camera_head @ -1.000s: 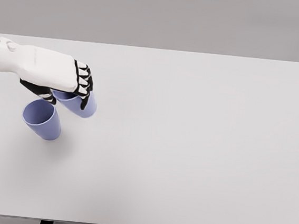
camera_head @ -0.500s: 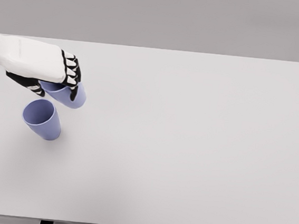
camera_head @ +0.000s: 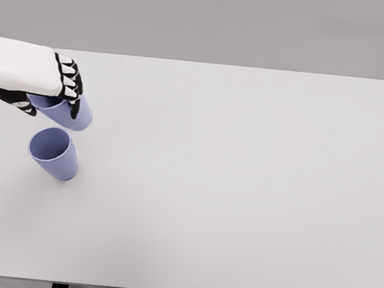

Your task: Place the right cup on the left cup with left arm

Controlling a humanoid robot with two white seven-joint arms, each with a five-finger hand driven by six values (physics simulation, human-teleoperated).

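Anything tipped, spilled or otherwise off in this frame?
Nothing stands out. The left hand grips one blue cup above the white table, tilted as carried; the other cup stands upright and open below it. No spill or damage shows.

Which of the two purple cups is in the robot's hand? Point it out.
The upper cup, gripped by the left hand and tilted. The other cup stands free on the table, just below it in the picture.
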